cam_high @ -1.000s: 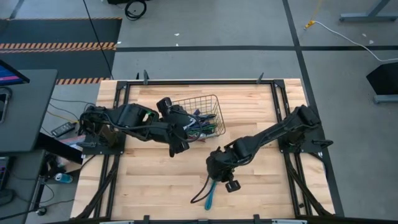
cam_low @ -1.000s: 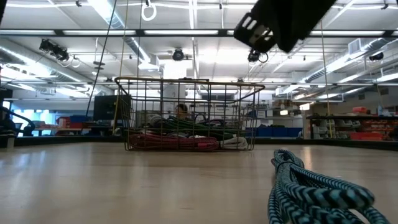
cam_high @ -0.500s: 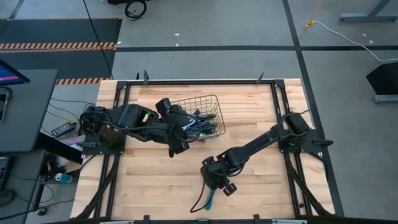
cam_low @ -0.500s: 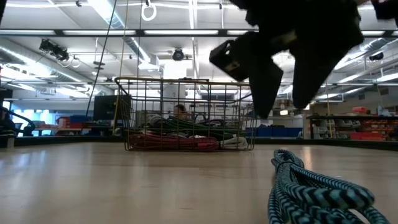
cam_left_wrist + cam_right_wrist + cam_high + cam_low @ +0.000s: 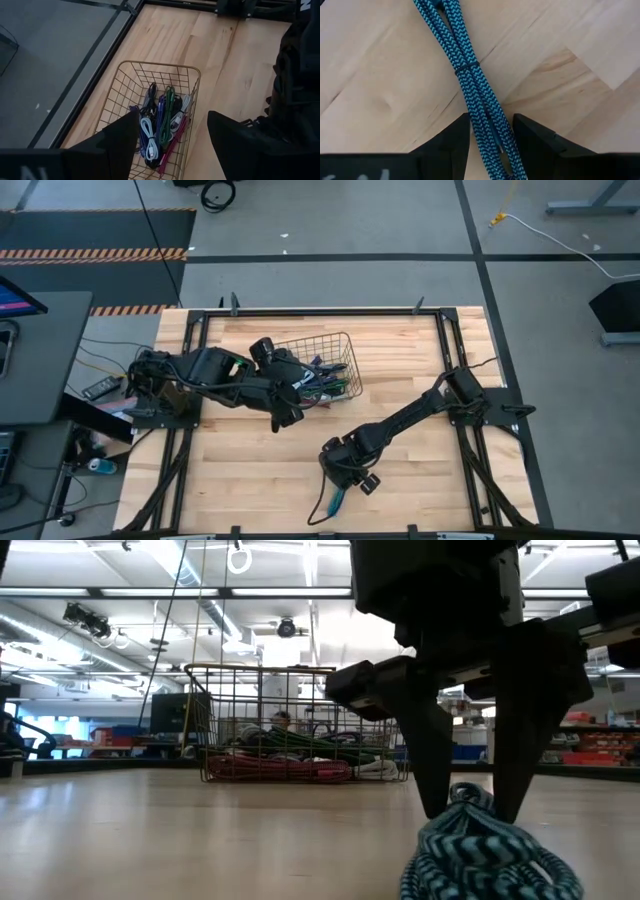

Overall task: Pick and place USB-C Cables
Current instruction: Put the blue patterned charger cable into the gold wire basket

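Note:
A teal-and-black braided USB-C cable lies bundled on the wooden table near its front edge. My right gripper is down on it, open, with one finger on each side of the doubled strands. Several more USB-C cables in purple, green, blue and maroon lie in the wire basket at the table's far middle. My left gripper hangs open above the basket's left side, with nothing between its fingers. My right gripper comes from above, pointing steeply down. Its open fingers lie across the teal cable's doubled strands, one on each side. The finger edges stand right at the strands; I cannot tell whether they touch. The cable lies on the table.
The wire basket stands between the two arms toward the far edge. Black frame rails run along the table's left and right sides. Bare wood stretches left of the teal cable.
My right gripper has come down toward the table's near edge onto the teal cable, rolling as it sank, and now straddles the cable. In the low view the cable's near coil has bunched and shifted a little sideways.

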Controlling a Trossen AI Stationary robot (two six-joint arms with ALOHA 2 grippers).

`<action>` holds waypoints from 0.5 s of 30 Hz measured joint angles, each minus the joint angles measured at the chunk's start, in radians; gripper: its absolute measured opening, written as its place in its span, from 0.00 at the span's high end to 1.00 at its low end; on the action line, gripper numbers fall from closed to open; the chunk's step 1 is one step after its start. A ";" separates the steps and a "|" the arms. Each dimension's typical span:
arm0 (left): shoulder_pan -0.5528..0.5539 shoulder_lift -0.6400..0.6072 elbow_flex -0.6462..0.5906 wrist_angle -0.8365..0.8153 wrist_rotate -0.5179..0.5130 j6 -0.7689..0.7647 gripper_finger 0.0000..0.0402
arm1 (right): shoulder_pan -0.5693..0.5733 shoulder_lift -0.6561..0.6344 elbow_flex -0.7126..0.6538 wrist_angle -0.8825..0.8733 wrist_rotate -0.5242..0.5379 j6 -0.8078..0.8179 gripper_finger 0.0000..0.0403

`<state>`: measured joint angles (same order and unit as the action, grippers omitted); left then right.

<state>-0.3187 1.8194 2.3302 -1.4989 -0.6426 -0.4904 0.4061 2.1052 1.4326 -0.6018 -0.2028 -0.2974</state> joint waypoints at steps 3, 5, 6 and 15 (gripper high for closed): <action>0.000 0.000 0.000 -0.003 0.000 0.000 0.40 | 0.000 0.000 -0.001 0.005 0.002 -0.004 0.61; 0.000 0.000 0.000 -0.004 0.000 0.001 0.40 | -0.003 -0.003 -0.002 0.008 0.008 0.009 0.63; 0.000 0.000 0.000 -0.004 0.000 0.001 0.40 | -0.005 -0.003 -0.002 0.008 0.012 0.017 0.66; 0.000 0.000 0.000 -0.005 0.000 0.003 0.40 | -0.029 -0.016 -0.004 -0.016 -0.032 0.120 0.93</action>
<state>-0.3187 1.8194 2.3302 -1.5043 -0.6426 -0.4873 0.3775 2.0894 1.4291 -0.6181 -0.2351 -0.1772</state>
